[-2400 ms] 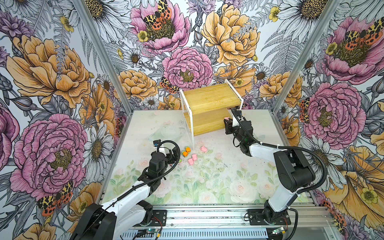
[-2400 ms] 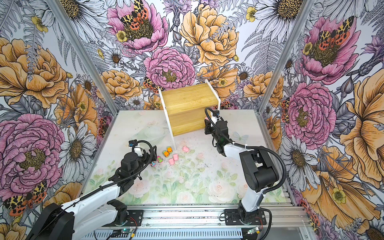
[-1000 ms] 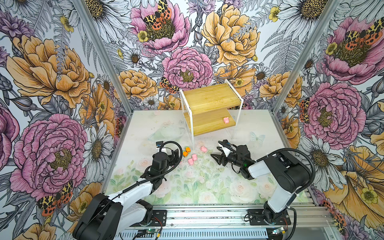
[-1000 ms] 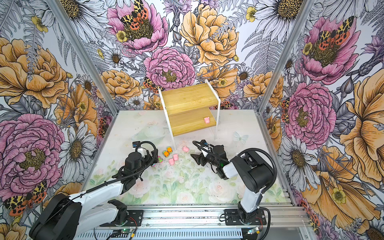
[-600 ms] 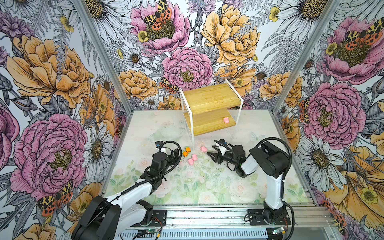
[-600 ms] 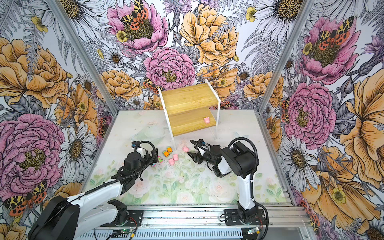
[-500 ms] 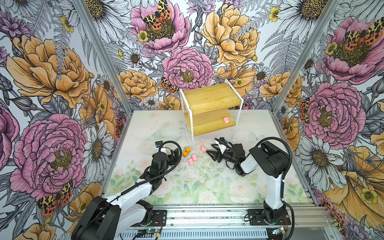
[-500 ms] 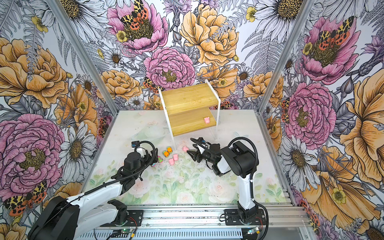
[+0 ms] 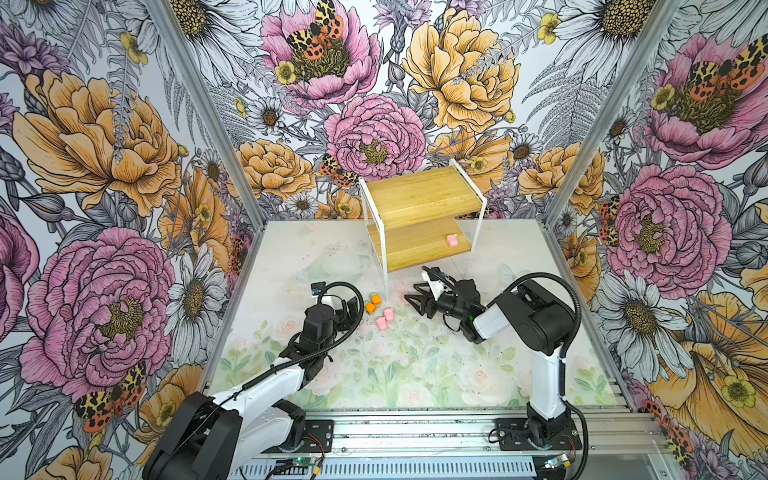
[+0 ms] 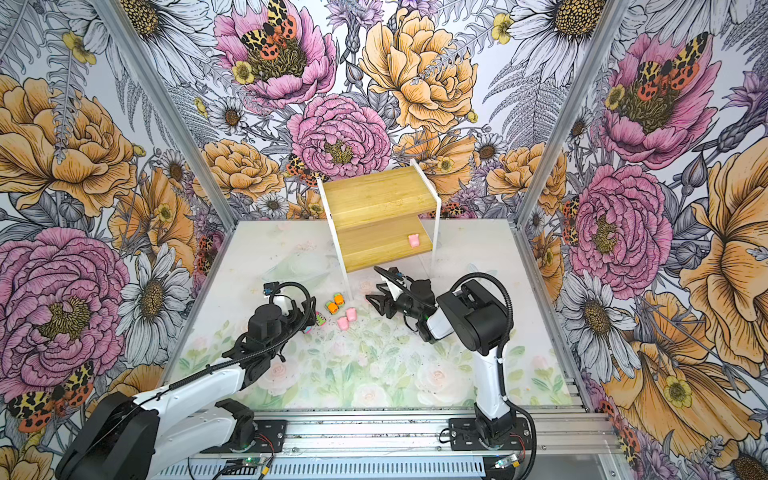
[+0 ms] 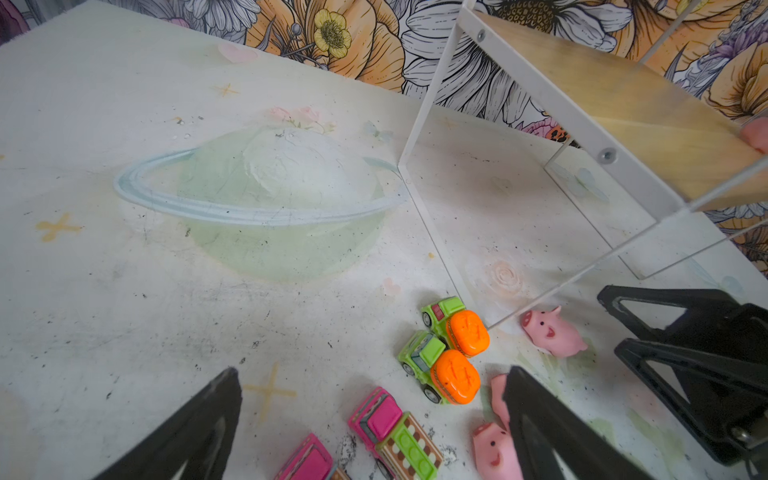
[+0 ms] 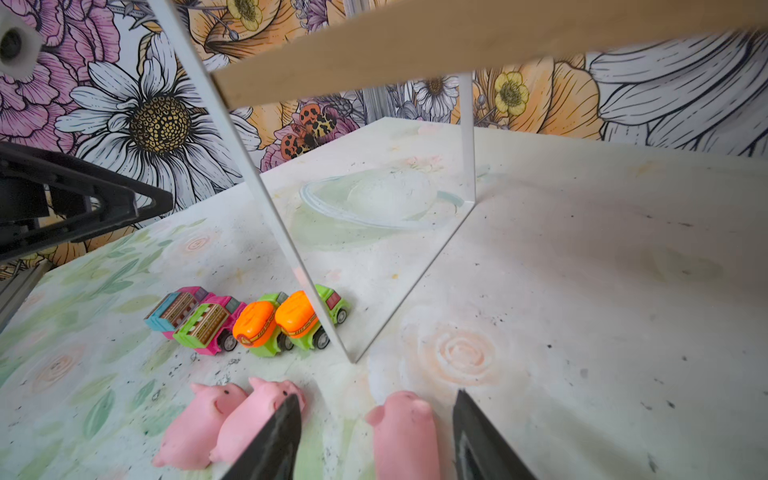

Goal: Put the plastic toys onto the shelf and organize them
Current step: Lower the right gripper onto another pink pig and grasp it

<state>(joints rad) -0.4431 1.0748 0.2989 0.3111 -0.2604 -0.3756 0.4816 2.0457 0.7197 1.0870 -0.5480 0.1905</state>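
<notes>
Right wrist: ur right gripper straddling lone pig on table, jaws apart, not gripping yet. Left gripper hanging wide open by pink cars. Placed pig sitting on shelf lower board; 7 toys waiting.

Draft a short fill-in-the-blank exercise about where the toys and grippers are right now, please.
1. The only toy on the shelf is a pink pig, standing on the ____ board.
2. The right gripper, open, straddles a lone pig on the table; ____ more pigs lie together beside it.
3. The two cars nearest the open left gripper have ____ cabs.
4. The orange-backed cars have ____ cabs.
Missing words: lower; two; pink; green.
</notes>
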